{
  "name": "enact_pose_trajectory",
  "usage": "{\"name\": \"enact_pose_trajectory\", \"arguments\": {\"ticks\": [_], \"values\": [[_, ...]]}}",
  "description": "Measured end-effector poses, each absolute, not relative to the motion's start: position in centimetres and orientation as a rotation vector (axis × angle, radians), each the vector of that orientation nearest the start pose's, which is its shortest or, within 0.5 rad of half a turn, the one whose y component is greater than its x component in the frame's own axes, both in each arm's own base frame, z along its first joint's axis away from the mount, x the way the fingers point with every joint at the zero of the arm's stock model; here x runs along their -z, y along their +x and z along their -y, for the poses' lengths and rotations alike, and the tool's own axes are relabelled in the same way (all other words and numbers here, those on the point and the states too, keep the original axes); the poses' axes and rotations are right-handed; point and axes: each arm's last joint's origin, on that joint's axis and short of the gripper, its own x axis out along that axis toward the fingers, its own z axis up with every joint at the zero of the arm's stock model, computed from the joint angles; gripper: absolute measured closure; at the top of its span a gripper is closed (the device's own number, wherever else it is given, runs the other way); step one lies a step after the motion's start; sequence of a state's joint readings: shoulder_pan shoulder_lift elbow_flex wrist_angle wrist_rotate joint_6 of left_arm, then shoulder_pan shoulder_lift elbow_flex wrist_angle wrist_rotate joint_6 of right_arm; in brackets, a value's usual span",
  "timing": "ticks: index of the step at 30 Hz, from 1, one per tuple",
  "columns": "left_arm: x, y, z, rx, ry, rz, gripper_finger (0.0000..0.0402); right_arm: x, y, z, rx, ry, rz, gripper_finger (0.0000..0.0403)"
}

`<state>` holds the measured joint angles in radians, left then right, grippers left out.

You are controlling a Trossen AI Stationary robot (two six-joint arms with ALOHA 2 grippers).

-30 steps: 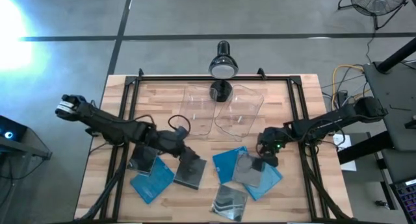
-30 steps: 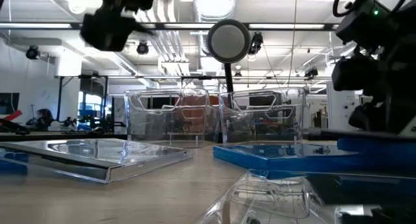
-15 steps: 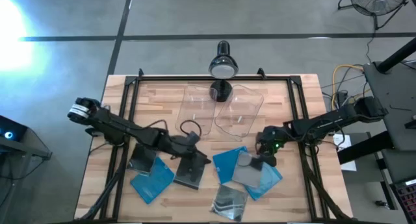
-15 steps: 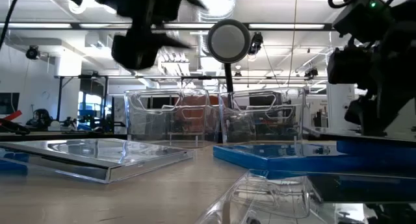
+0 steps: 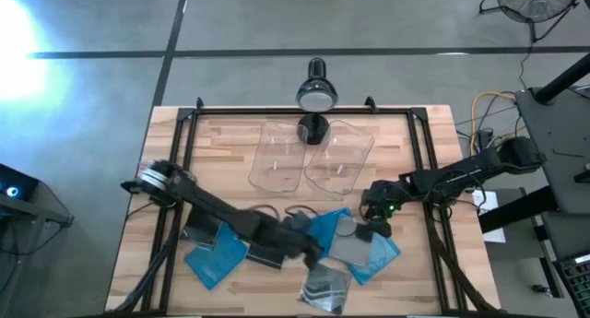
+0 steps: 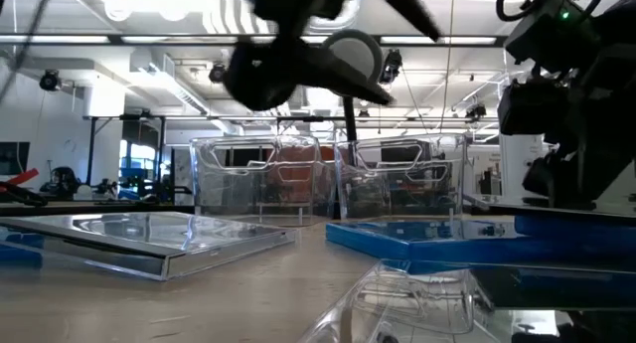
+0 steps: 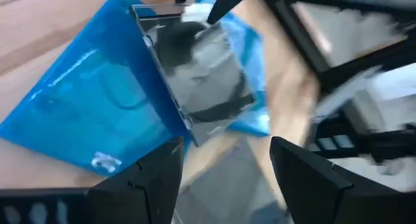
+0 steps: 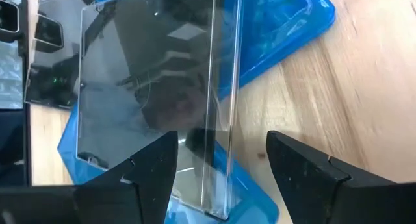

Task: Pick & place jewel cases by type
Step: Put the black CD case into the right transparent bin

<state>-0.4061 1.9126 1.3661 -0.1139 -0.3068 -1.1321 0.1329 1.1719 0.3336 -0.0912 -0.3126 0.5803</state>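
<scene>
On the wooden table (image 5: 230, 138) both clear bins (image 5: 313, 157) are sitting empty — sorting is barely begun. The left pincer (image 7: 224, 169) and right pincer (image 8: 218, 178), both open, are hovering over the jewel cases (image 5: 346, 240) below them.

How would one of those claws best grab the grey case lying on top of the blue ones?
Probably by its thin edge. The grey case lies flat, overlapping blue cases, and its edge overhangs them in the right wrist view. The open right gripper beside it could come down over that edge, one finger above, one below.
</scene>
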Motion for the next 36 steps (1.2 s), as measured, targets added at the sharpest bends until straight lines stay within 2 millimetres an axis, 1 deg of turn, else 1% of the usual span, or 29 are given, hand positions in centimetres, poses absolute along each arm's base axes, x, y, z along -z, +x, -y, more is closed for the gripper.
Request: {"name": "enact_pose_trajectory", "arguments": {"ticks": [3, 6, 9, 13, 19, 22, 27, 33, 36], "values": [[-20.5, 41.2, 16.8, -0.332, -0.776, -0.749, 0.0188, -12.6, 18.3, -3.3, -0.135, 0.609, -1.03, 0.0174], [-20.0, 43.0, 17.8, -0.339, -0.76, -0.856, 0.0188, -12.3, 18.4, -3.3, -0.137, 0.596, -1.042, 0.0174], [-20.0, 44.7, 19.2, -0.293, -0.779, -0.863, 0.0188, -12.1, 18.5, -3.3, -0.138, 0.599, -1.055, 0.0174], [-19.2, 46.3, 20.2, -0.266, -0.794, -0.871, 0.0188, -12.0, 18.6, -3.4, -0.15, 0.606, -1.056, 0.0174], [-17.1, 46.9, 20.3, -0.302, -0.817, -0.892, 0.0188, -12.3, 18.7, -3.6, -0.249, 0.602, -1.042, 0.0174], [-16.1, 46.8, 19.7, -0.37, -0.811, -0.877, 0.0188, -12.3, 18.7, -3.7, -0.284, 0.614, -1.042, 0.0174], [-15.7, 47.4, 18.6, -0.402, -0.83, -0.854, 0.0188, -12.6, 19.0, -3.6, -0.293, 0.616, -1.006, 0.0174], [-15.7, 47.6, 17.9, -0.434, -0.828, -0.82, 0.0188, -14.6, 20.6, -3.1, -0.299, 0.623, -0.908, 0.0174], [-15.7, 47.7, 17.7, -0.475, -0.809, -0.788, 0.0188, -15.3, 21.3, -3.3, -0.357, 0.643, -0.904, 0.0175]]}}
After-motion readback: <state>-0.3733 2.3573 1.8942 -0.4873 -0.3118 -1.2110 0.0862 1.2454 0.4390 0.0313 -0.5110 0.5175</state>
